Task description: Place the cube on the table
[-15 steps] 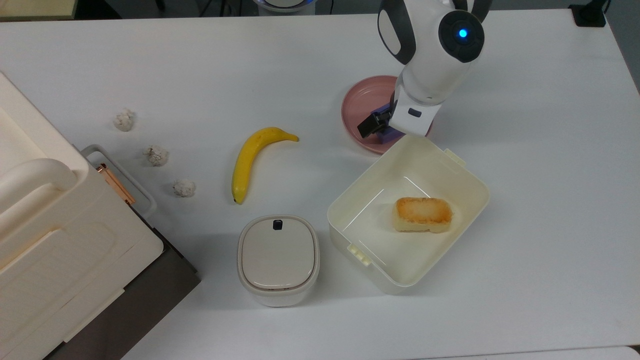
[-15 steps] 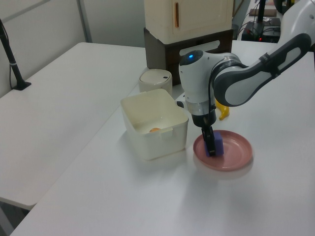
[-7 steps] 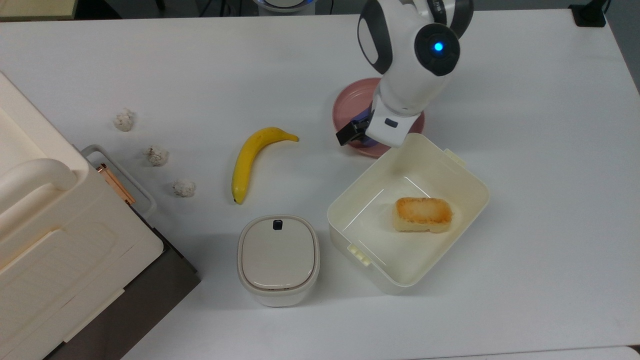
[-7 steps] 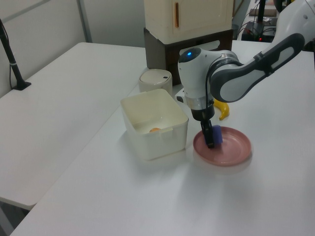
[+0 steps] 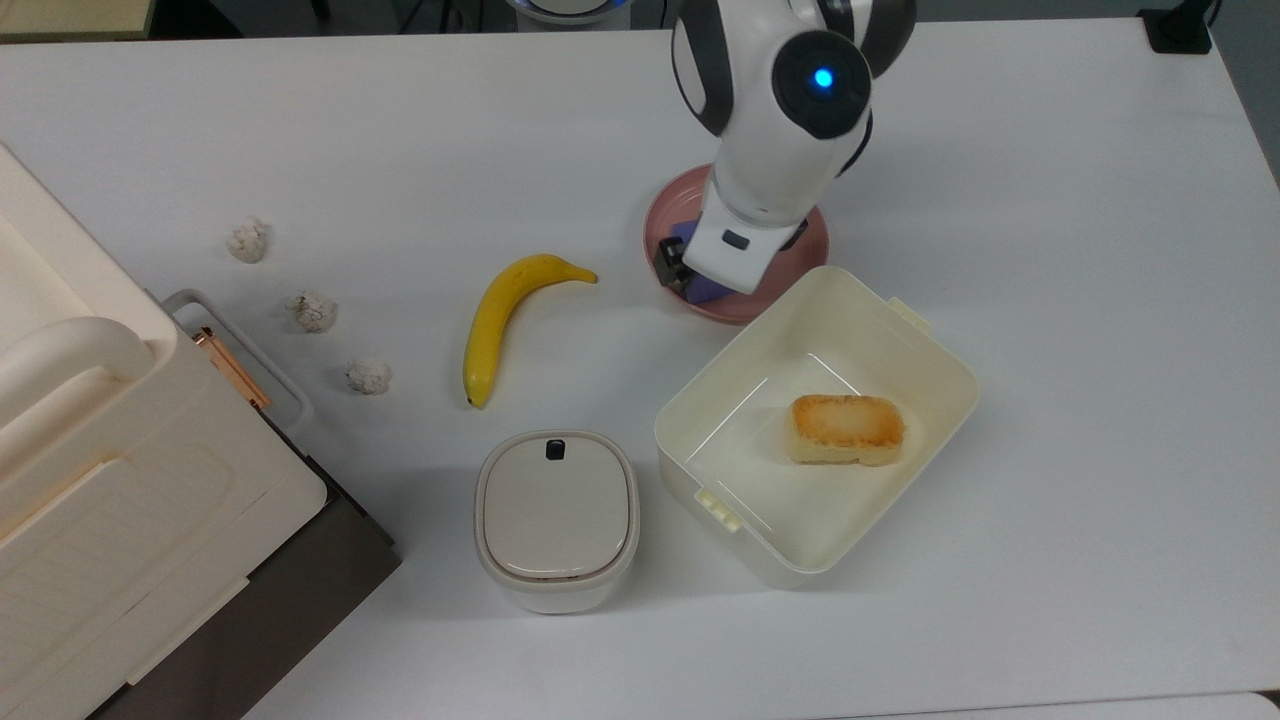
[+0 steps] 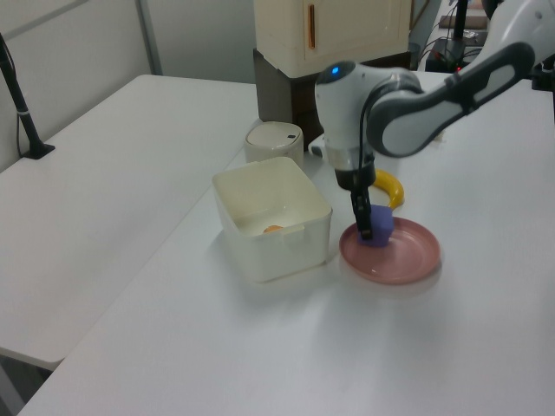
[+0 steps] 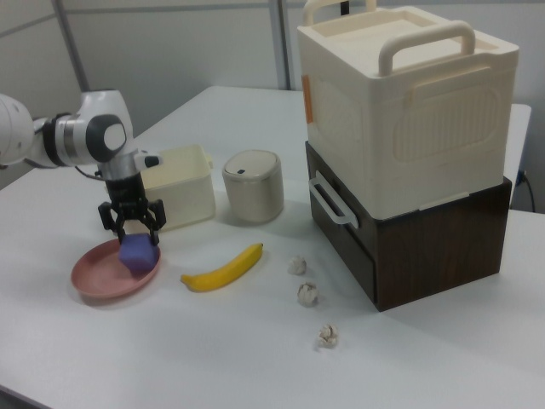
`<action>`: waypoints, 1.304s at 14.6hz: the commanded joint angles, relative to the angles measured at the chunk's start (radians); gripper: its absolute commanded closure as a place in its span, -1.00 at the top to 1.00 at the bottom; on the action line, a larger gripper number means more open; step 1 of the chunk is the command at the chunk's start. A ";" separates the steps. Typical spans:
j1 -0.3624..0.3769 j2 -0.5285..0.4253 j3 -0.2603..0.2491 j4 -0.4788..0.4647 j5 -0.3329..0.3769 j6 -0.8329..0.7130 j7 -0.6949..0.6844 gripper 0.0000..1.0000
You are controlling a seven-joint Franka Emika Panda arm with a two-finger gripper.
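1. Right now the pincer (image 7: pixel 130 228) is pinching the cube (image 7: pixel 139 253), one finger on each side, with the block lifted clear of the pink plate (image 7: pixel 102 279) yet hanging over its inner part. I judge the grip is kept firm because the cube has not yet been set back down on the plate, where it is meant to end up.
2. Directly beneath the pincer is the plate; in the left view the cube (image 6: pixel 380 225) hangs above the plate's (image 6: pixel 408 264) far side, so it only needs to be lowered.
3. Just beside the pincer, toward the top view's lower right, stands the open cream box (image 5: pixel 940 400) holding a toasted bread piece (image 5: pixel 846 428); its wall blocks a set-down that way.
4. On the pincer's other side, toward the top view's left, lies a banana (image 5: pixel 505 315), with bare tabletop between it and the plate.
5. Farther off are a lidded cream container (image 5: pixel 556 515), three crumpled paper balls (image 5: pixel 313 310) and a large cream case (image 7: pixel 409 102) on a dark base, all well apart from the pincer.
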 commanded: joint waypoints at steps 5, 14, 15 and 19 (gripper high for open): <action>-0.159 -0.122 -0.006 0.061 0.063 -0.134 -0.150 0.64; -0.102 -0.105 0.003 0.043 0.064 -0.134 -0.171 1.00; -0.090 -0.100 0.003 0.041 0.063 -0.131 -0.172 1.00; -0.027 -0.047 0.003 0.026 0.049 -0.123 -0.171 1.00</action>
